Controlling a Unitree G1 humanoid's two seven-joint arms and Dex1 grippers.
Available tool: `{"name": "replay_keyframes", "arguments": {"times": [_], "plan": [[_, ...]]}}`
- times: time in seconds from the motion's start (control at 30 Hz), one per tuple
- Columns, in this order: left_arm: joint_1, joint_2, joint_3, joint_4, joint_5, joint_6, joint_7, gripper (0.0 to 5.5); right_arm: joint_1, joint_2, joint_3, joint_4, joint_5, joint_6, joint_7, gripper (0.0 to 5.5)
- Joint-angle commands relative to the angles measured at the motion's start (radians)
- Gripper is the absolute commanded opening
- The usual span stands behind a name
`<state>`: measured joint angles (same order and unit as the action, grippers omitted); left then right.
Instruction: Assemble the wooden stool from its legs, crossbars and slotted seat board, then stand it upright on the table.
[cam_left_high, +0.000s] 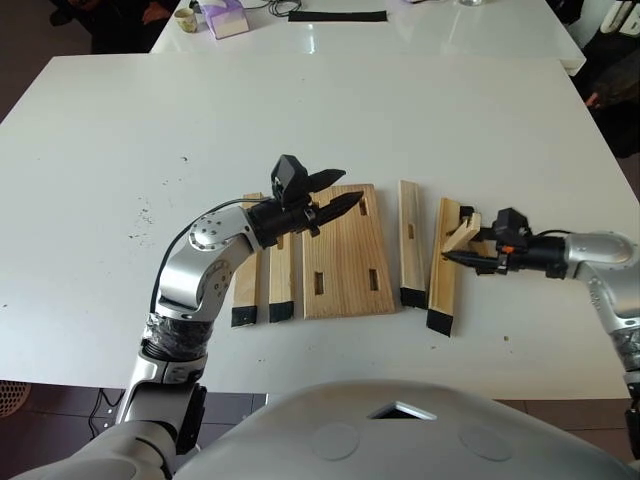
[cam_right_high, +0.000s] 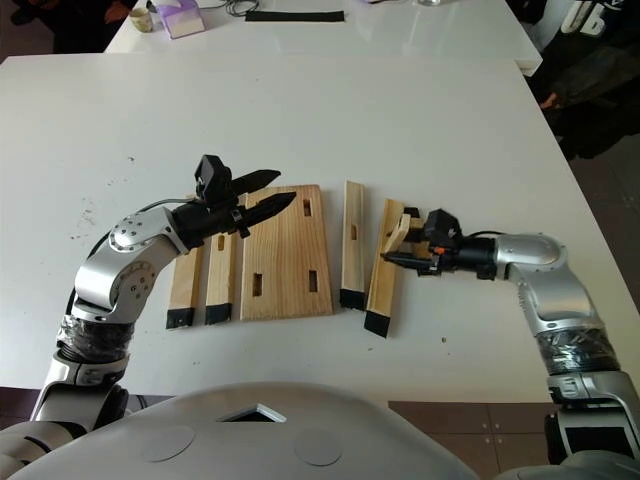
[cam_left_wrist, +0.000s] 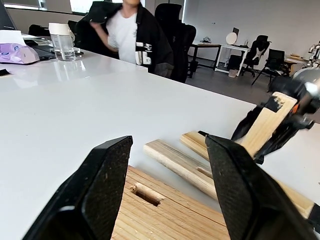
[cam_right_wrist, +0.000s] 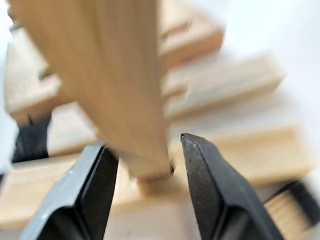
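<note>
since the parts have to be found and taken one at a time, they lie flat and side by side on the white worktop (cam_left_high: 150, 150). the slotted seat board (cam_left_high: 345, 262) is in the middle with its slots facing up. two legs (cam_left_high: 248, 290) lie just beside its left edge, a third leg (cam_left_high: 410, 240) just off its right edge and a fourth leg (cam_left_high: 444, 290) beyond that. all four have their black-capped ends towards the robot. only one crossbar is set in the fourth leg so far, so i judge the assembly to be at its start.

the right claw (cam_left_high: 455, 255) has hold of a short wooden piece, most likely a crossbar (cam_left_high: 461, 232), nipped near its lower end between the fingers (cam_right_wrist: 90, 200). the piece is held tilted, upper end raised and lower end set in the fourth leg. the right forearm lies low and nearly level over the worktop, coming in from the right with the claw pointing left.

the left claw (cam_left_high: 348, 186) is empty, its jaws spread wide. it hangs over the far half of the seat board, with one slot (cam_left_wrist: 147, 192) showing between the fingers (cam_left_wrist: 107, 185). that arm is bent sharply at the elbow, the forearm angled away from the robot and to the right, seemingly poised to steady or take the board.
</note>
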<state>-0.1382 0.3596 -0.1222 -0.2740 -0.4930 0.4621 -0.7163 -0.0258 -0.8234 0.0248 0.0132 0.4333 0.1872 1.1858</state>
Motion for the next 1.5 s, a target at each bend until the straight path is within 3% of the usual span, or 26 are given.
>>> {"name": "replay_keyframes", "arguments": {"times": [0.03, 0.2, 0.33, 0.47, 0.8, 1.07, 1.37, 1.5], "plan": [[0.016, -0.007, 0.005, -0.008, 0.016, -0.012, 0.022, 2.72, -0.011, -0.050, -0.122, -0.191, 0.102, 0.113, -0.035, 2.17], [0.020, -0.011, 0.007, -0.008, 0.015, -0.023, 0.029, 2.72, -0.019, -0.083, -0.237, -0.360, 0.228, 0.244, -0.075, 2.17], [0.020, -0.019, 0.007, -0.004, 0.018, -0.030, 0.037, 2.72, -0.113, -0.023, -0.250, -0.416, 0.290, 0.293, -0.176, 2.37], [0.005, -0.023, 0.001, 0.010, 0.019, -0.035, 0.037, 2.72, -0.165, 0.052, -0.190, -0.435, 0.267, 0.289, -0.256, 2.95], [-0.019, -0.019, 0.000, 0.044, 0.021, -0.044, 0.026, 2.72, -0.250, 0.135, -0.102, -0.425, 0.243, 0.285, -0.303, 2.95], [-0.023, -0.019, -0.001, 0.056, 0.025, -0.044, 0.014, 2.72, -0.084, 0.153, 0.008, -0.223, 0.055, 0.121, -0.225, 2.95], [0.016, -0.038, 0.008, 0.043, 0.035, -0.060, 0.046, 2.72, -0.221, 0.212, -0.091, -0.474, 0.321, 0.292, -0.347, 2.95], [0.027, -0.048, 0.014, 0.044, 0.038, -0.070, 0.063, 2.72, -0.201, 0.176, -0.125, -0.608, 0.484, 0.408, -0.386, 2.95]]}}
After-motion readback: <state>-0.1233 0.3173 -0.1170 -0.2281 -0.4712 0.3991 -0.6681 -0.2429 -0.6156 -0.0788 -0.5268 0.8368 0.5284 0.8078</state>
